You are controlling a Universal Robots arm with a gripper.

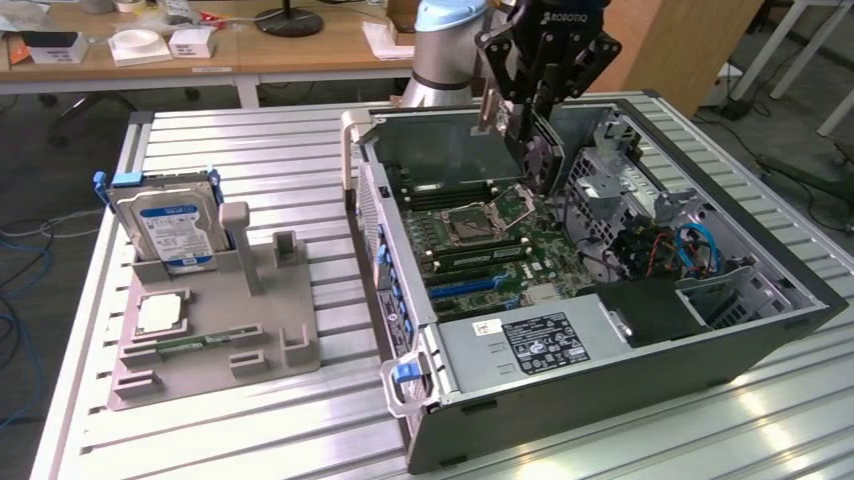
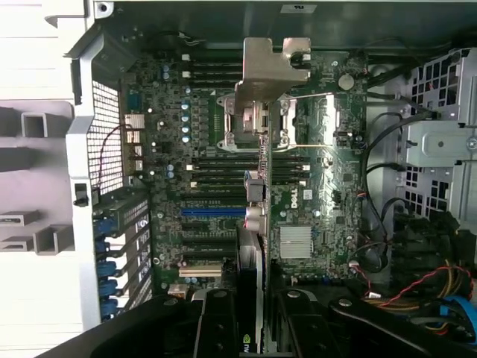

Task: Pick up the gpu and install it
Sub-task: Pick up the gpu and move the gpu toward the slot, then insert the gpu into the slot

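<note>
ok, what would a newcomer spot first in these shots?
The gripper holds the gpu edge-on above the motherboard inside the open computer case. At the exterior view's left, a blue-labelled hard drive stands upright in a grey fixture.

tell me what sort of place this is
Probably a robotics lab or workshop: the gripper holds the gpu over an open computer case on a slatted metal table, a grey fixture beside it carries a hard drive, and cluttered desks stand behind.
</note>
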